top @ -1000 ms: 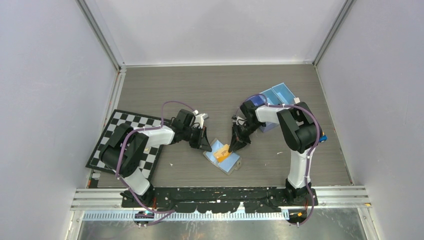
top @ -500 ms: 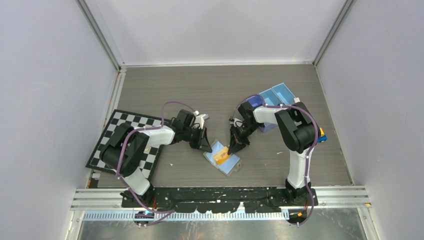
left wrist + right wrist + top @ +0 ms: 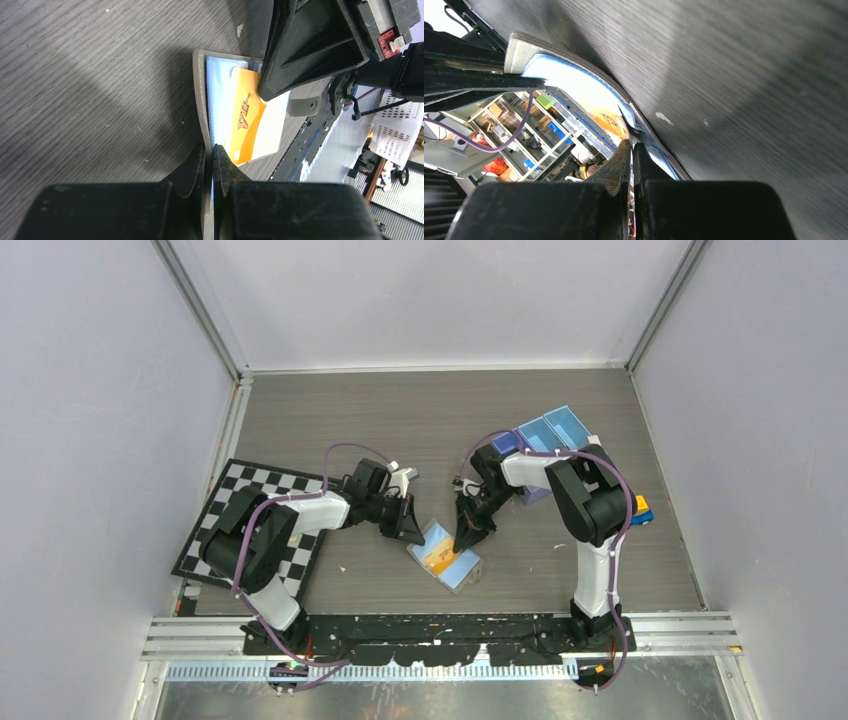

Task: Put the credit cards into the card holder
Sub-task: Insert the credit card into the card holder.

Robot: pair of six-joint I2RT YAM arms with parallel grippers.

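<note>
A: Where's the card holder?

B: The card holder [image 3: 463, 573] lies open on the tabletop [image 3: 400, 420], pale blue inside up, in front of and between the two arm bases. Grey outer edge faces the left arm.

A: And the card?

B: The orange card [image 3: 244, 125], VIP print on it, sits flat on the blue inside. Can't tell if its end is under a pocket.

A: Left jaws?

B: The left gripper [image 3: 210, 150] comes in low from the left. Its jaws are closed on the holder's grey edge, which runs between the fingertips in the left wrist view. The card is just beyond the tips, not touching them.

A: Right?

B: The right gripper [image 3: 464, 540] points down onto the holder from the far right side. Jaws are closed, tips on the far end of the orange card. From the right wrist view the card runs in between the tips, so it reads as a pinch on the card. The holder's edge curls up just past them.

A: So both are on it?

B: Yes, one on each side of the holder, facing each other, with the card between them.

A: Anything else around?

B: A blue tray [image 3: 550, 430] sits behind the right arm, well apart from the holder. A checkerboard mat [image 3: 232, 482] lies under the left arm.
</note>
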